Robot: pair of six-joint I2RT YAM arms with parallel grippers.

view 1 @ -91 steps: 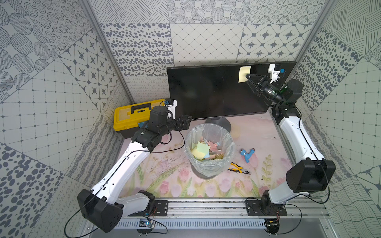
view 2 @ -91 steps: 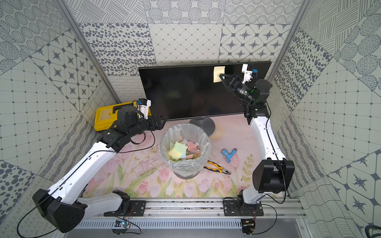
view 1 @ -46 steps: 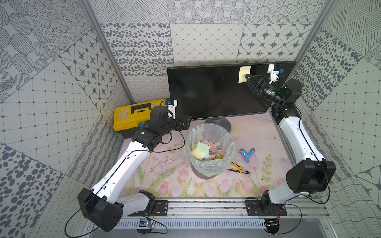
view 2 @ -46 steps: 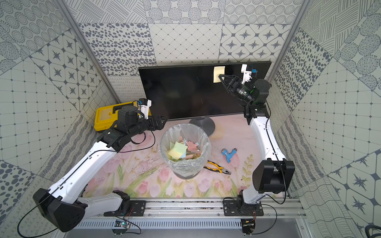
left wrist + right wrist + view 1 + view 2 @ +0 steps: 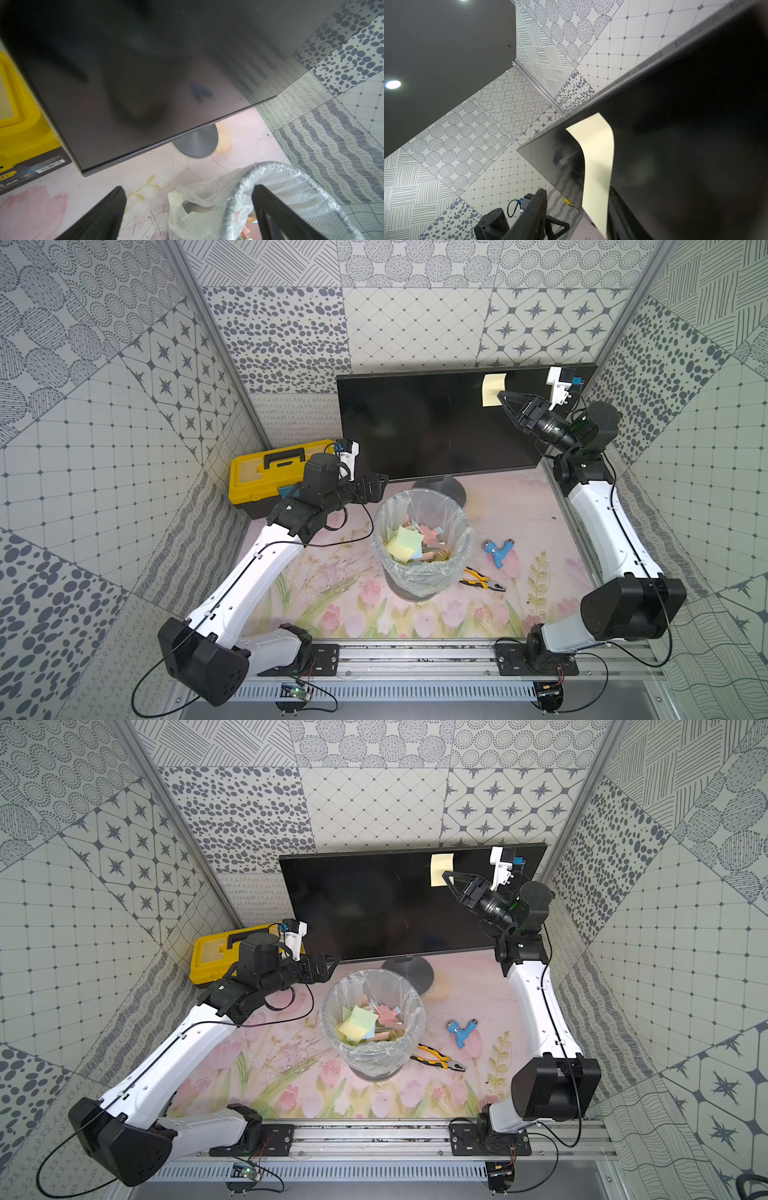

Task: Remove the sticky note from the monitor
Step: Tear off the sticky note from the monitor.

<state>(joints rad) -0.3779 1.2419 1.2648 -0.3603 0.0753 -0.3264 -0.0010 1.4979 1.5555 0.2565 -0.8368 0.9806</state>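
**Location.** The sticky note is sitting on the monitor, right of centre on the screen, just under the top edge. Its top strip is adhering and its lower part is curling off the glass.

**R gripper**. It is raised to the note's lower edge. In the right wrist view the jaws are standing partly open with the loose flap between them. One finger is lying against the paper on the screen side, and the other is apart from it. Nothing is gripped yet.

**L gripper**. It is hovering low at centre-left, jaws fully apart and empty, just beside the rim of the bin.

**Likely faults (est.):**
- Shallow bite: with only the flap's tip between the pads, the paper is likely to slip out on the pull.
- Screen contact: the inner finger is working next to the glass, so pushing further in risks a scrape or rocks the monitor on its stand.
- Wrong pull dir.: hauling straight down against the adhesive strip may tear the note. Peeling outward, away from the glass, looks safer.
- Residual tack: the glue may cling to a pad at drop-off.
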